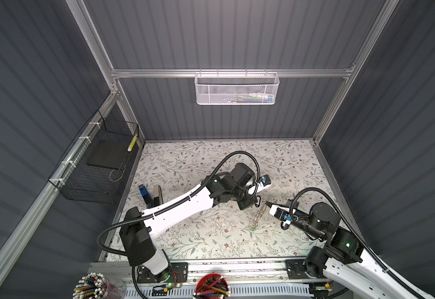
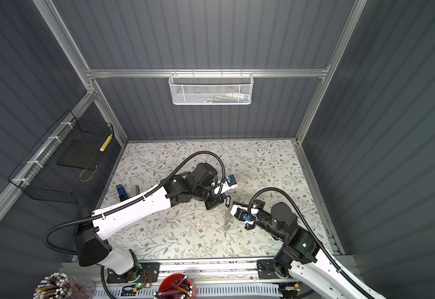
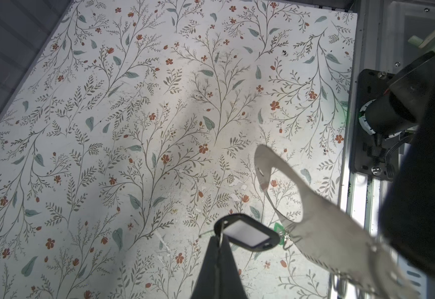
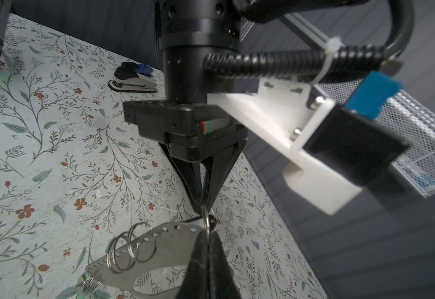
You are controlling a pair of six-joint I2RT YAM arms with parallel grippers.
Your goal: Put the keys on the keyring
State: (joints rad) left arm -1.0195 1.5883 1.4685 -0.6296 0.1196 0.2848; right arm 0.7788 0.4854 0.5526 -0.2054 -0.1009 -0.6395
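Note:
My left gripper [image 3: 217,236] is shut on the thin wire ring of the black-framed key tag [image 3: 247,233], which hangs just past its tip above the table. The grey flat keyring [image 4: 159,248] has a row of small holes and several wire rings [image 4: 128,248] threaded along one edge. My right gripper [image 4: 207,233] is shut on the keyring's end, tip to tip with the left gripper [image 4: 203,203]. The green key tag [image 3: 278,229] dangles from the keyring's low end. In both top views the grippers [image 1: 257,204] [image 1: 267,203] meet right of the table's middle, with the keyring [image 2: 227,216] below.
A blue and black stapler [image 1: 144,192] and a grey one [image 1: 157,194] lie at the table's left edge. A white mesh basket [image 1: 237,89] hangs on the back wall and a black wire basket [image 1: 97,160] on the left wall. Pencil cups [image 1: 212,286] stand at the front.

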